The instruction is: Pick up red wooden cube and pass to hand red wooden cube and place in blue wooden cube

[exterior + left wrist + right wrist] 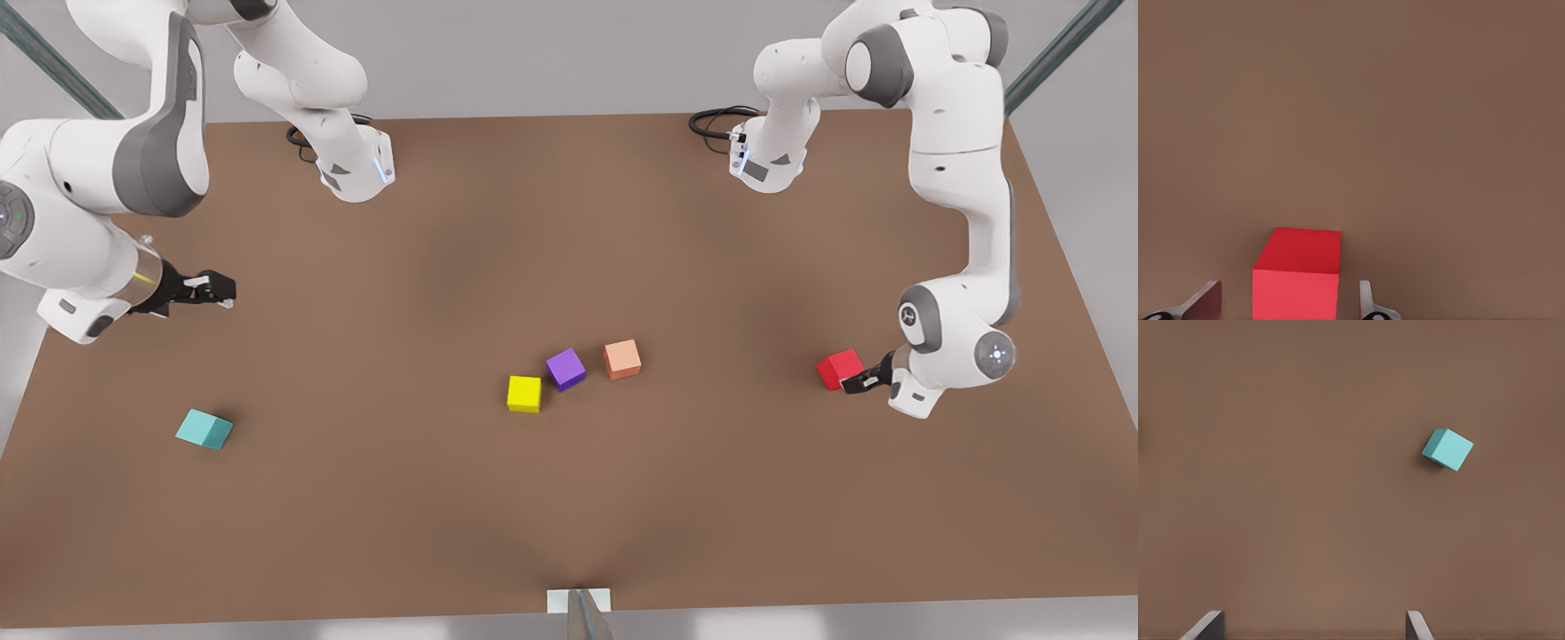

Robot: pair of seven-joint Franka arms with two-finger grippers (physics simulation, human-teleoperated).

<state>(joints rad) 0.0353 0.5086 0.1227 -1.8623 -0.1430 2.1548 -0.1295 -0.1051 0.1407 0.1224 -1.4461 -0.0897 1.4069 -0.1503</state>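
In the front view, the left gripper (855, 380) is on the front view's right, low over the brown table (569, 498). The red cube (839, 368) sits right at its fingertips, touching or nearly so; from this angle it cannot be told whether the fingers have closed on it. The right gripper (218, 292) hangs above the table on the front view's left, with nothing between its fingers. The blue cube (204, 429) lies on the table well apart from it, nearer the front edge. Between the two grippers, near the table's middle, stand a yellow cube (524, 393), a purple cube (565, 368) and a salmon cube (622, 358), close together, the purple one just beside the yellow.

In the left wrist view, the red cube (1297, 275) stands on the table between the two fingers (1202, 301) of the left gripper (1286, 308). A strip of table shows on each side between cube and finger, so the gripper is spread around the cube and not gripping it.

In the right wrist view, the right gripper (1313, 628) has its fingers (1207, 625) spread wide with bare table between them. The blue cube (1447, 449) lies well ahead of the fingertips and off to one side, turned at an angle to the fingers.
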